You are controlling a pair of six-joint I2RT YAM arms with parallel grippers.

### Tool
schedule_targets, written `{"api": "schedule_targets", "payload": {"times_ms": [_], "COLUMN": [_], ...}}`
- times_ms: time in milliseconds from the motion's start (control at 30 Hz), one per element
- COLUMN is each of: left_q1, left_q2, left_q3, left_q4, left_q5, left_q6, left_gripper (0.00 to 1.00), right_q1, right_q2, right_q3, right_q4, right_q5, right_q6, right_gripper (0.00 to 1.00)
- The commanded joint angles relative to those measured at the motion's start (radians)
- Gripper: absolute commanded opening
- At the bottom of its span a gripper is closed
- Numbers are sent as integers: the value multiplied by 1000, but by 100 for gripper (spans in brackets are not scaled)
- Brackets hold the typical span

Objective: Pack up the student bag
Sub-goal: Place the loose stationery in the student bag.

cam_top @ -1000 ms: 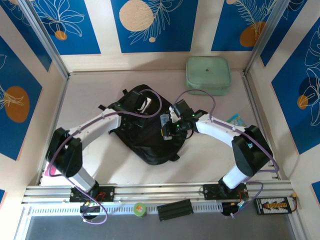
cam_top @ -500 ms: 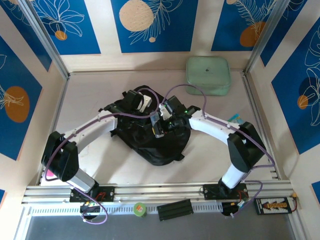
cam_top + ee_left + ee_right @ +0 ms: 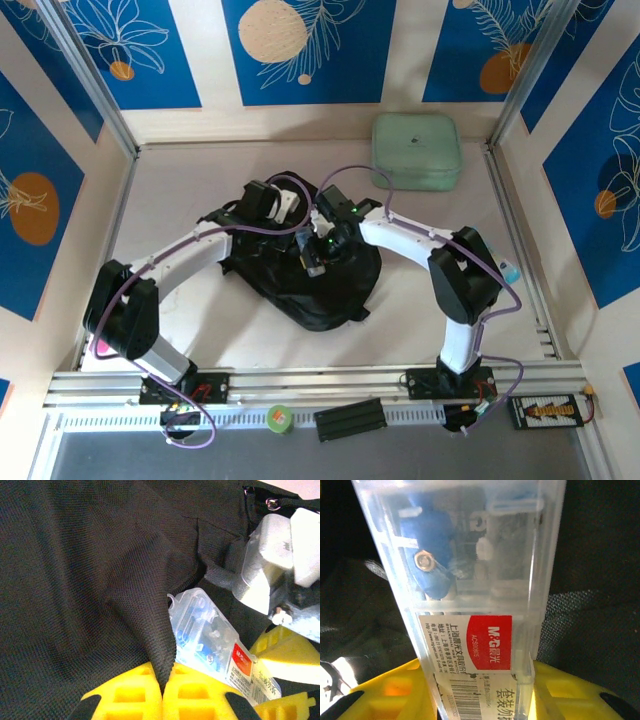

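The student bag [image 3: 325, 290] lies in the middle of the table [image 3: 180, 180], and the pale green case [image 3: 416, 150] sits well apart at its 1 o'clock. The left gripper [image 3: 162, 692] is squeezed tight on a fold of the bag's black cloth. The right gripper [image 3: 480, 690] grips a clear plastic box [image 3: 465, 555] with blue things inside, just at 3 o'clock of that fold.

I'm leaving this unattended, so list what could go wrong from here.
The left gripper pinches only a thin fold of the black backpack. If it slips, the opening may fall shut on the clear stationery case.
The right gripper holds the case by its labelled end, so it could catch on fabric and twist loose.
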Motion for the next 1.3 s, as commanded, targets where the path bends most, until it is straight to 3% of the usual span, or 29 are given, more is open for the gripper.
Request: {"api": "schedule_targets", "payload": {"times_ms": [0, 267, 467, 767, 900, 1067, 1267], "left_q1": [15, 52, 55, 61, 75, 97, 99], "left_q2": [-4, 6, -4, 9, 36, 68, 113], "left_q3": [-4, 5, -13, -55, -31, -13, 2], "left_q4": [71, 78, 71, 74, 48, 23, 7], "left_q5": [45, 53, 66, 114, 83, 86, 82], "left_q6": [-27, -59, -50, -60, -88, -104, -104], "left_gripper": [0, 0, 0, 0, 0, 0, 0], "right_q1": [16, 52, 1, -45, -49, -68, -80], "right_q2": [25, -59, -3, 116, 112, -42, -139], "right_q3": [30, -82, 19, 235, 234, 18, -140], "right_q4": [-2, 27, 2, 25, 70, 226, 316], "right_q5": [-63, -43, 16, -30, -38, -84, -126], "right_q6": [-28, -27, 55, 99, 157, 217, 277], "right_gripper": [24, 23, 23, 25, 35, 54, 62]}}
